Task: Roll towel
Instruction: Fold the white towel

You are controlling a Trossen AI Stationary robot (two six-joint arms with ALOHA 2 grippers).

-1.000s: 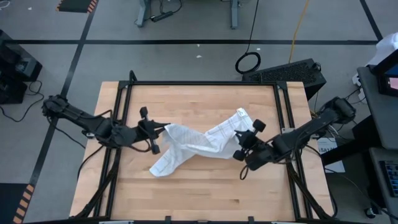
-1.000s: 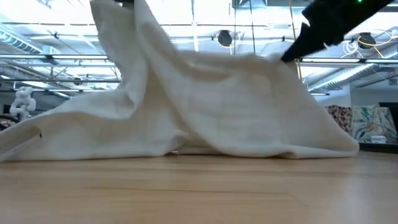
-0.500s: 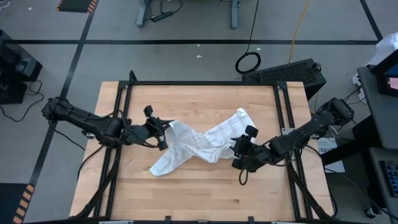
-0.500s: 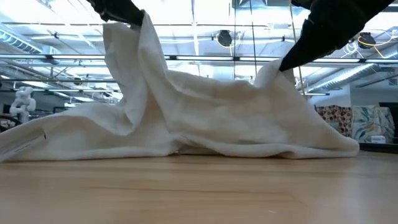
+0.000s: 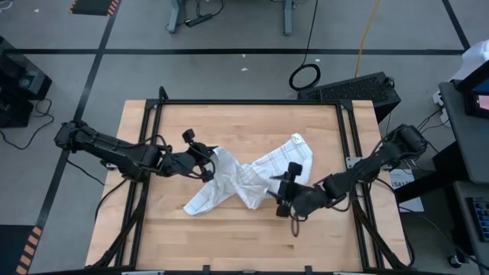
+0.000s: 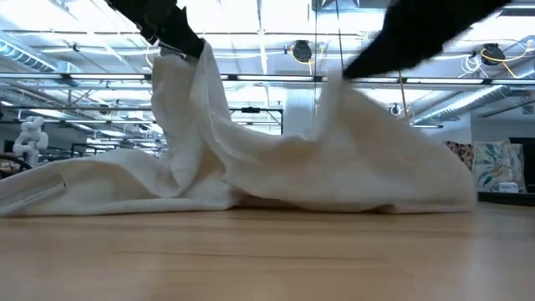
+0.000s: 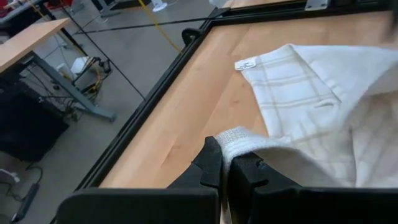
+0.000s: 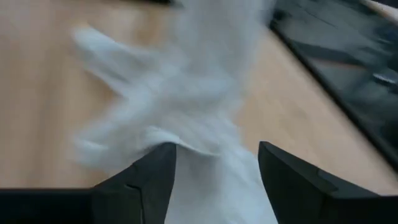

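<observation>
The white checked towel [image 5: 243, 179] lies crumpled across the middle of the wooden table [image 5: 252, 237], with its lower folds on the wood [image 6: 276, 188]. My left gripper [image 5: 208, 162] is shut on a raised corner at the towel's left side [image 6: 180, 63]. My right gripper [image 5: 280, 195] is at the towel's right side, near its raised bunch [image 6: 334, 92]. The right wrist view shows the right gripper [image 8: 217, 163] open, with blurred cloth [image 8: 205, 143] between the fingers. A small white label [image 7: 247, 63] sits at one flat corner. My left gripper pinches a hemmed edge of the towel [image 7: 239, 138] between its two shut fingers, coming from the table's left and slanting down. That part is lifted clear, and the cloth drapes from it down to the table. My right gripper's open fingers [image 8: 155, 171] stand on either side of a bunched part of the towel; blur hides whether they touch it.
A black metal frame [image 5: 252, 101] runs along the table's far and side edges. Bare wood lies toward the near edge [image 6: 267, 259] and the far edge [image 5: 229, 122]. Cables and a dark case [image 5: 351, 88] lie on the floor beyond the table.
My left gripper has gone toward the table's right and a little down with its towel corner. My right gripper has gone toward the table's left and near edge. The towel's two raised parts have come closer together, and the cloth is more bunched in the middle.
</observation>
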